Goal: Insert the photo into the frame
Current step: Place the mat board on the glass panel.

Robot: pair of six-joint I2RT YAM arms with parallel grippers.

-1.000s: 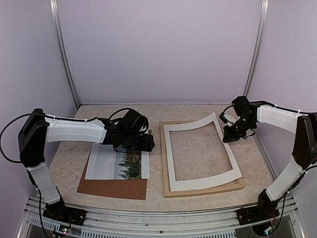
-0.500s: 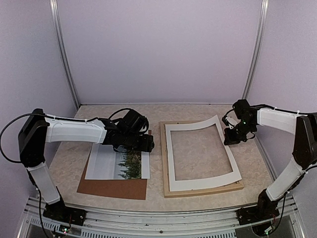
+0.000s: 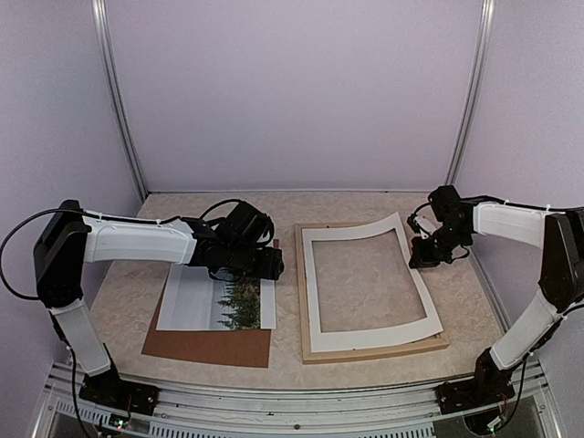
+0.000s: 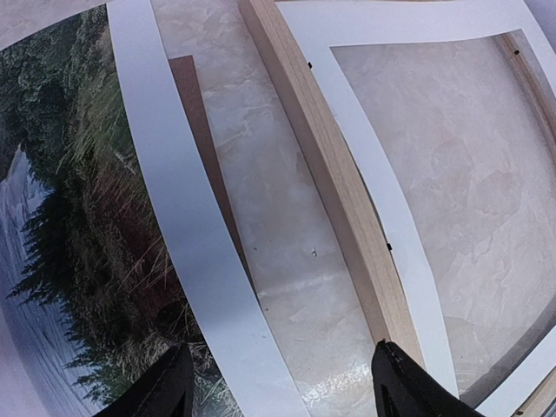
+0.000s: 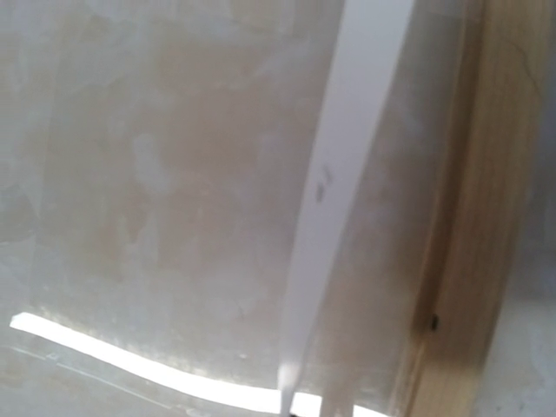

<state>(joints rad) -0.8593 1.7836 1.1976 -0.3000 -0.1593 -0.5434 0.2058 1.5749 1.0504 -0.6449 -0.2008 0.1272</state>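
Hovering at the left, my left gripper is spread wide and empty. Its black fingertips straddle the right white border of the photo and the bare desk beside it. The photo is a smooth print of dark evergreens with a broad white margin. It lies flat on a brown hardboard backing, whose edge shows along its near and left sides. My right gripper is closed on the right edge of a thin white cardboard mat with a rectangular window. The mat's far right corner curls upward while the rest lies on the frame. The frame has thin rails of pale raw wood and rests on the marbled beige desk just right of the photo.
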